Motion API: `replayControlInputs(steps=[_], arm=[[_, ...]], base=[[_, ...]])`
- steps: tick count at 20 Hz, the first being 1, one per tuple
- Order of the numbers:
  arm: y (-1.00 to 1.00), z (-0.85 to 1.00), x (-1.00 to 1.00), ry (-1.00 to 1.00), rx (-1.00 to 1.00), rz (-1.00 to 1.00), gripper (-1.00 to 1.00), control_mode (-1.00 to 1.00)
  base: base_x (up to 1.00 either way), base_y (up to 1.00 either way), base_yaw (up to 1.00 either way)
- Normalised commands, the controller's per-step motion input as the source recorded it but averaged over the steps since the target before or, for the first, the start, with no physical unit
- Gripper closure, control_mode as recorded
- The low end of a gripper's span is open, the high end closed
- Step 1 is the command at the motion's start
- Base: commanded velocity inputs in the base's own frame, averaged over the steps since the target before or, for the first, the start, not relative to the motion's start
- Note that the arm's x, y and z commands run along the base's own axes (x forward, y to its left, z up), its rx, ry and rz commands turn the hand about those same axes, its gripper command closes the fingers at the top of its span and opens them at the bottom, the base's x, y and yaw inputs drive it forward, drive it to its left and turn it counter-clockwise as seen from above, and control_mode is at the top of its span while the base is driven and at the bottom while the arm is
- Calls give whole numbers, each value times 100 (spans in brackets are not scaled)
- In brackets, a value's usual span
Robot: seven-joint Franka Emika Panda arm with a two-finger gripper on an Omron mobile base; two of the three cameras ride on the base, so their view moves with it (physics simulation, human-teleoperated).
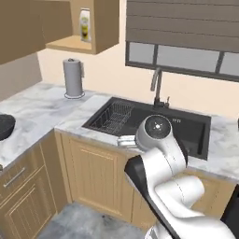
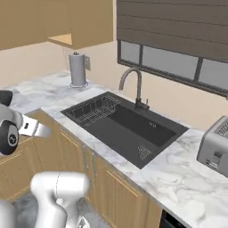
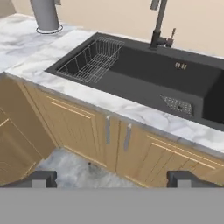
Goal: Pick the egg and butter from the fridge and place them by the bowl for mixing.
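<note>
Bowl (image 1: 5,126) at far left edge of left counter, partly cut off. Gripper (image 3: 112,179) spread wide, holding nothing, facing wooden cabinet doors (image 3: 87,131) below dark sink (image 3: 162,74). Wire rack (image 3: 92,59) in sink's left basin; paper towel roll (image 1: 73,78) on counter beyond.

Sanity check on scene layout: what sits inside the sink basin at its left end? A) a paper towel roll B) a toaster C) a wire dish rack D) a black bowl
C: a wire dish rack lies in the left part of the dark sink, left of the faucet.
</note>
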Motion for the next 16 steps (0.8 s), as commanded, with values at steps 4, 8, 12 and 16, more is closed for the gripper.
replayControlInputs(steps=[4,8,12,16], arm=[[0,0,0,0,0,0,-100,100],[0,0,0,0,0,0,-100,100],[0,0,0,0,0,0,-100,100],[0,0,0,0,0,0,-100,100]], base=[[-100,0,-56],[-100,-7,-51],[-100,-31,-46],[-81,-44,-40]])
